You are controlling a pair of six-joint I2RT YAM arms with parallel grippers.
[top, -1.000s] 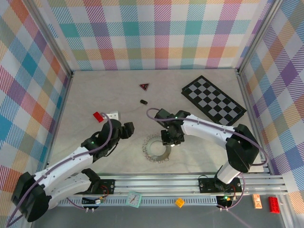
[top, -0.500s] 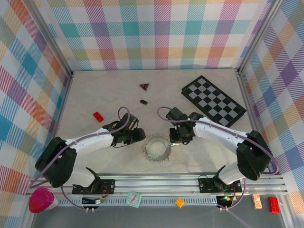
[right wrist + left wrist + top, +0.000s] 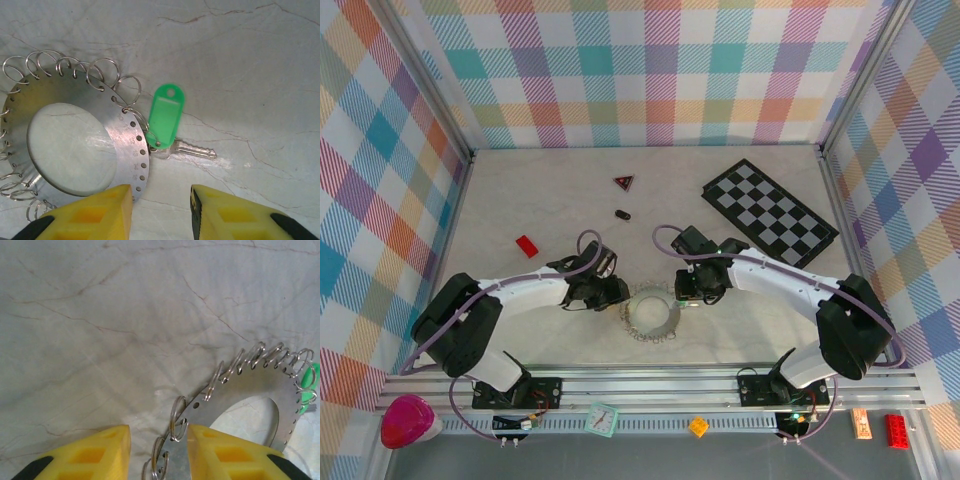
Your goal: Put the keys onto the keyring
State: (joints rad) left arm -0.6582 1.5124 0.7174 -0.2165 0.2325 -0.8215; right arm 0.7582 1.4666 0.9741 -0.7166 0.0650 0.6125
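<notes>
Left end effector (image 3: 156,442), jaws narrow, straddles the keyring (image 3: 250,385) rim, likely to steady it; right end effector (image 3: 161,197) hovers half-open and empty, key (image 3: 196,149) just ahead.

Left end effector (image 3: 157,450) nearer keyring (image 3: 250,385)

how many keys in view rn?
1. A silver key lies flat with its head at the lower end of the green tag, just right of the ringed metal disc. More could be hidden under the disc.

Keyring (image 3: 125,145) flat on table (image 3: 250,60); green tag (image 3: 166,116) with 1 key (image 3: 196,149) seemingly hooked on; right gripper (image 3: 161,202) parted, empty
</notes>
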